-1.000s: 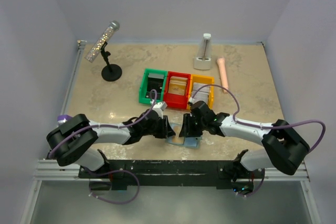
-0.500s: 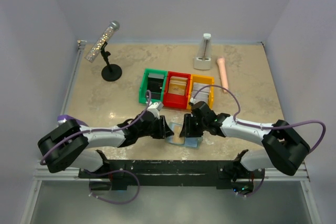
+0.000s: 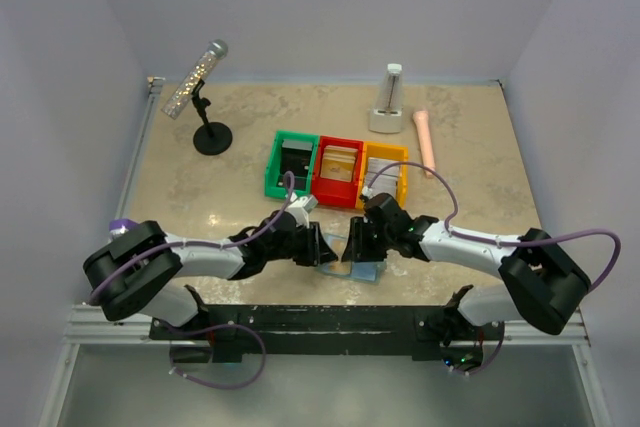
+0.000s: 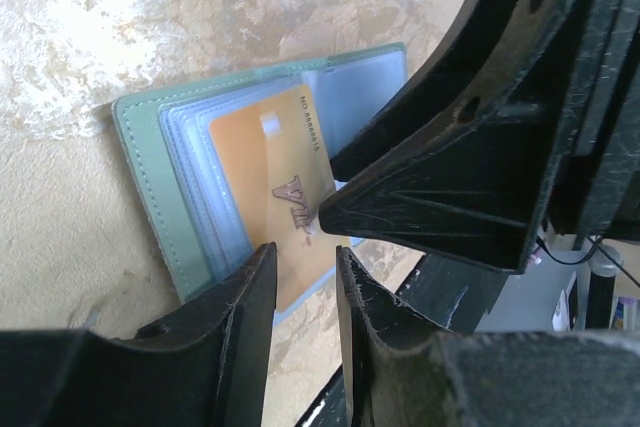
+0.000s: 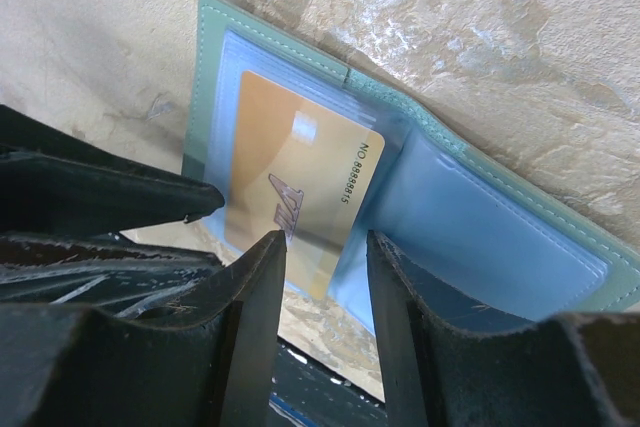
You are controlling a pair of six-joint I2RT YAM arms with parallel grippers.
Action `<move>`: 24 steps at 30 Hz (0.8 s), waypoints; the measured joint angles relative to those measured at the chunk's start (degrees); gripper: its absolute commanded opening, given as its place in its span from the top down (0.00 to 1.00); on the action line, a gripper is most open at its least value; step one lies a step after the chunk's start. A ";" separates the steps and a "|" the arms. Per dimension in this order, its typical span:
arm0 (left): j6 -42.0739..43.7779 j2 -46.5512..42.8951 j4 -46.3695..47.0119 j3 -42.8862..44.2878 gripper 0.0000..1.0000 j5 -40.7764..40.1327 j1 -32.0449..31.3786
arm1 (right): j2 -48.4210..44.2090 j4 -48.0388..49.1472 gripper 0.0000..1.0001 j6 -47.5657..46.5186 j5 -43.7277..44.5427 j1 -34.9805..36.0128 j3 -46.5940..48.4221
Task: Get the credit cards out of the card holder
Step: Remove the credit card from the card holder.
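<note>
The card holder (image 3: 368,271) lies open near the table's front edge, grey-green outside (image 4: 145,182) with pale blue pockets (image 5: 480,237). A gold credit card (image 4: 270,177) (image 5: 300,177) sits in the stacked pockets of one panel. The other panel shows only blue. My left gripper (image 3: 322,247) (image 4: 305,267) hovers over the card's near edge, jaws slightly apart with nothing between them. My right gripper (image 3: 352,244) (image 5: 325,247) faces it from the other side. It is open above the fold, one fingertip (image 5: 275,242) by the card's printed mark. The two grippers almost touch.
Green (image 3: 292,164), red (image 3: 338,169) and yellow (image 3: 384,175) bins stand just behind the grippers. A microphone on a black stand (image 3: 205,97) is at the back left. A white stand (image 3: 388,102) and a pink cylinder (image 3: 425,140) are at the back right. The black rail (image 3: 320,322) edges the front.
The left arm swung slightly outward and came back, and its jaws stand a little wider. The right gripper has barely moved. The card holder lies where it was.
</note>
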 measured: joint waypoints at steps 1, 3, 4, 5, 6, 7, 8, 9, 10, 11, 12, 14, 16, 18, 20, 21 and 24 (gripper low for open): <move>-0.11 0.35 0.02 0.00 0.66 0.02 0.00 | 0.00 0.00 0.57 0.00 0.00 0.00 0.00; -0.24 1.09 0.02 0.00 0.66 -0.02 0.00 | 0.00 0.00 0.57 0.00 0.00 0.00 -0.02; -0.48 1.53 -0.02 0.02 0.67 -0.11 0.00 | -0.09 0.02 0.57 0.02 0.00 0.00 -0.07; -0.61 2.03 -0.09 0.04 0.67 -0.22 0.00 | -0.22 0.04 0.57 0.02 -0.02 0.00 -0.15; -0.74 2.58 -0.13 0.04 0.67 -0.37 0.00 | -0.44 0.02 0.57 0.02 -0.02 0.00 -0.24; -1.11 3.04 0.02 0.11 0.68 -0.39 0.00 | -0.72 0.00 0.57 0.02 0.00 0.00 -0.31; -1.25 3.32 0.13 0.31 0.68 -0.39 0.00 | -1.07 -0.02 0.57 0.02 0.00 0.00 -0.39; -1.42 3.56 0.17 0.50 0.68 -0.44 0.00 | -1.38 -0.11 0.57 0.02 0.00 0.00 -0.44; -1.73 3.93 0.35 0.70 0.68 -0.59 0.00 | -1.66 -0.11 0.57 0.02 0.00 0.00 -0.48; -2.12 4.31 0.61 0.79 0.68 -0.61 0.00 | -1.90 -0.11 0.57 0.04 0.02 0.00 -0.50; -2.29 4.57 0.94 0.81 0.68 -0.61 0.00 | -2.23 -0.09 0.57 0.04 0.02 0.00 -0.52; -2.75 4.90 1.42 0.81 0.68 -0.66 0.00 | -2.60 -0.07 0.57 0.04 0.07 0.00 -0.61; -3.21 5.14 1.81 0.81 0.69 -0.72 0.00 | -2.89 -0.04 0.58 0.09 0.22 0.00 -0.85; -3.67 5.25 1.97 0.81 0.69 -0.85 0.00 | -2.97 -0.04 0.58 0.20 0.22 -0.11 -0.92; -3.98 5.29 1.97 0.79 0.69 -0.98 0.00 | -2.97 -0.02 0.58 0.28 0.24 -0.24 -0.92; -4.13 5.33 1.99 0.79 0.69 -1.07 0.00 | -2.97 0.00 0.58 0.37 0.26 -0.28 -0.94; -4.48 5.40 2.62 0.44 0.70 -1.29 0.00 | -2.97 0.70 0.59 0.76 0.24 -0.42 -1.62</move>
